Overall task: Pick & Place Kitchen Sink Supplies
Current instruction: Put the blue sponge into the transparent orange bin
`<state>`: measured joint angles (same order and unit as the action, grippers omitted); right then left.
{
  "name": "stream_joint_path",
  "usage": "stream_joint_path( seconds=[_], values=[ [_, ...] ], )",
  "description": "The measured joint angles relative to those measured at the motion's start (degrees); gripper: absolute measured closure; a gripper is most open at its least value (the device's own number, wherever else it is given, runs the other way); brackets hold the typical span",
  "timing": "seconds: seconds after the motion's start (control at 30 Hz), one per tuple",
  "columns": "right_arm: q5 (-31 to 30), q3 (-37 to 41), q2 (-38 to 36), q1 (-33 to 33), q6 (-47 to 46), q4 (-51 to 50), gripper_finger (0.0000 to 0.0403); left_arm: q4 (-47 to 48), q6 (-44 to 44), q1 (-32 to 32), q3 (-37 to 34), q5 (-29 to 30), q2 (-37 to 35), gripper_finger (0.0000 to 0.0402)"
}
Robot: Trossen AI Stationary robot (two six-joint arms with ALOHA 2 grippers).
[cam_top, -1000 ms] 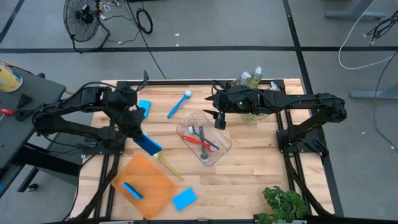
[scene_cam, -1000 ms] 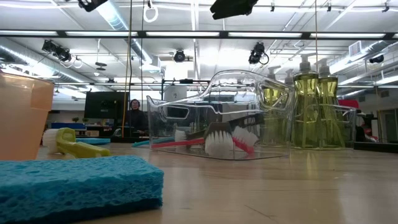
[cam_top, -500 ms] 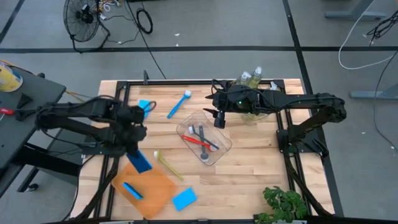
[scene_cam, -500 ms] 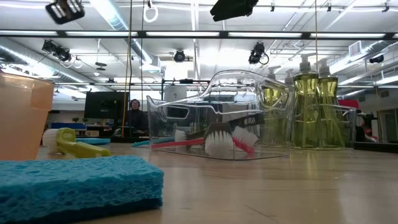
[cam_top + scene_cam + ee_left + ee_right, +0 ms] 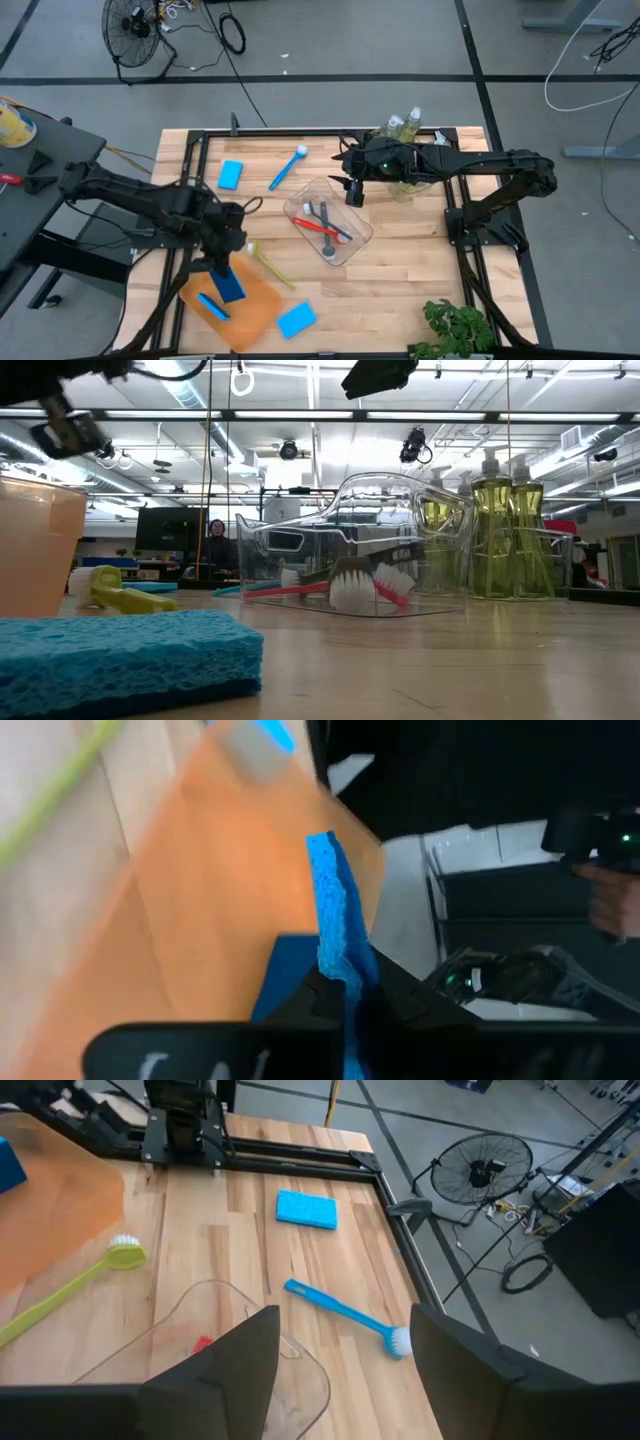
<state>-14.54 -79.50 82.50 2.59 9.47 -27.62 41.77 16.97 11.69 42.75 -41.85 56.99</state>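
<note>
Left gripper (image 5: 226, 268), flat blue sponge (image 5: 230, 285)

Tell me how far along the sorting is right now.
Done: brushes sit in the clear tub, soap bottles in the far tub, one sponge on the orange tray. In hand: the left gripper holds a blue sponge over the tray. Left: two sponges, the blue brush and yellow-green brush. The right gripper waits open.
</note>
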Motion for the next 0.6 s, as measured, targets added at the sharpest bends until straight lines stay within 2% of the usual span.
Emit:
stream_joint_path(
  seconds=[0.23,0.6],
  values=[
    [0.02,0.02,0.00,0.00,0.00,-0.06,0.0178,-8.67,1.97,3.35,-9.12,0.05,0.00,0.0388],
    [0.00,0.02,0.02,0.00,0.00,-0.08,0.0178,-17.44,3.42,3.25,-17.94,1.61,-0.02,0.0386]
  ],
)
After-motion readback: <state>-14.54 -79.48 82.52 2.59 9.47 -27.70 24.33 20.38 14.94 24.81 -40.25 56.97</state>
